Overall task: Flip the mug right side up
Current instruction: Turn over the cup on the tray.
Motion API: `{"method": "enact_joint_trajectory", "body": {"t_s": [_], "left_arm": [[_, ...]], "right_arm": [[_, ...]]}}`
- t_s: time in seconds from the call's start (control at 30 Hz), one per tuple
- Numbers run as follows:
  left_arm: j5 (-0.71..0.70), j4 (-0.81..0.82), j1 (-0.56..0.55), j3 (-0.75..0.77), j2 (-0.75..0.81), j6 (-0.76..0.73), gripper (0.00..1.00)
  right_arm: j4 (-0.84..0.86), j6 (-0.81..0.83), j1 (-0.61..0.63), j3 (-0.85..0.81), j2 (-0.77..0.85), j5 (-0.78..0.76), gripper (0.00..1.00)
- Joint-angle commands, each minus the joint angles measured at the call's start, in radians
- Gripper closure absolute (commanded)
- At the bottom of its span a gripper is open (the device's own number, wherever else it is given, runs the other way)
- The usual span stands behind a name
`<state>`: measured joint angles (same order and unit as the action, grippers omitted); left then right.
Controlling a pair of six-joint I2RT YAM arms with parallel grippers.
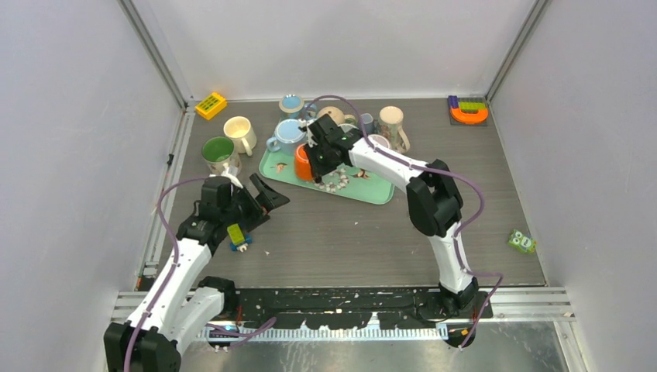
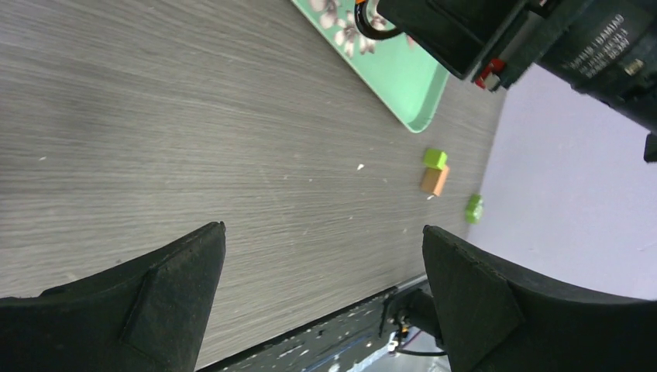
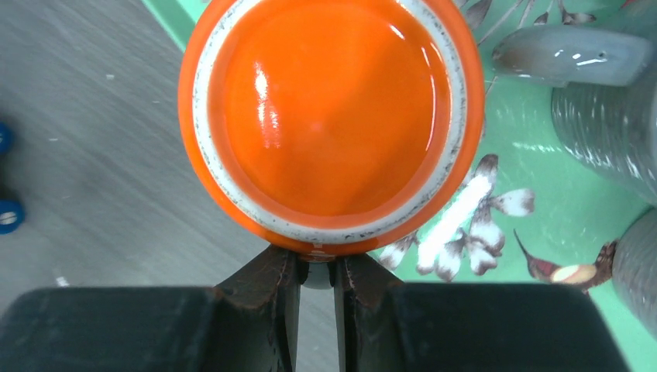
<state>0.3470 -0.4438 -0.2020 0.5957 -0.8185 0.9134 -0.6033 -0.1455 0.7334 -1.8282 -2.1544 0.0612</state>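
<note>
Orange mug (image 3: 329, 116) stood upside down, base up, at the left end of the green floral tray (image 1: 373, 191), right gripper (image 3: 316, 273) clamped narrow at the mug's side, left gripper (image 2: 321, 232) spread wide above the grey wood-grain table (image 2: 155, 132).

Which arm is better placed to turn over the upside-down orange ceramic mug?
Right. The right gripper is shut on the orange ceramic mug, base up on the green flowered tray; the left gripper hangs open over the grey table, away from it.
</note>
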Motion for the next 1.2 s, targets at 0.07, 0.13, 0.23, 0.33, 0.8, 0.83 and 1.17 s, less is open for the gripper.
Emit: {"method": "enact_joint_trajectory", "body": {"t_s": [0.07,0.13,0.23,0.33,0.8,0.83,1.17], "left_arm": [[0.089,0.238,0.001,-0.026,-0.035,0.172,0.01],[0.104,0.288,0.001,-0.033,-0.044,0.21,0.02],[0.12,0.367,0.003,-0.038,-0.053,0.268,0.05],[0.134,0.461,0.006,-0.042,-0.065,0.326,0.09],[0.187,0.856,0.025,-0.01,-0.195,0.575,0.37],[0.191,0.886,0.026,-0.009,-0.21,0.592,0.38],[0.208,1.123,0.026,0.006,-0.349,0.739,0.51]], "right_arm": [[0.142,-0.153,0.005,0.009,0.21,0.074,0.99],[0.171,-0.208,0.005,0.023,0.238,0.091,0.99],[0.236,-0.31,-0.001,0.057,0.28,0.132,0.99],[0.339,-0.431,-0.009,0.106,0.328,0.183,0.99],[0.82,-0.949,-0.068,0.314,0.411,0.393,0.99],[0.843,-0.972,-0.072,0.327,0.413,0.398,0.99],[1.044,-1.152,-0.078,0.415,0.42,0.43,0.99]]}}
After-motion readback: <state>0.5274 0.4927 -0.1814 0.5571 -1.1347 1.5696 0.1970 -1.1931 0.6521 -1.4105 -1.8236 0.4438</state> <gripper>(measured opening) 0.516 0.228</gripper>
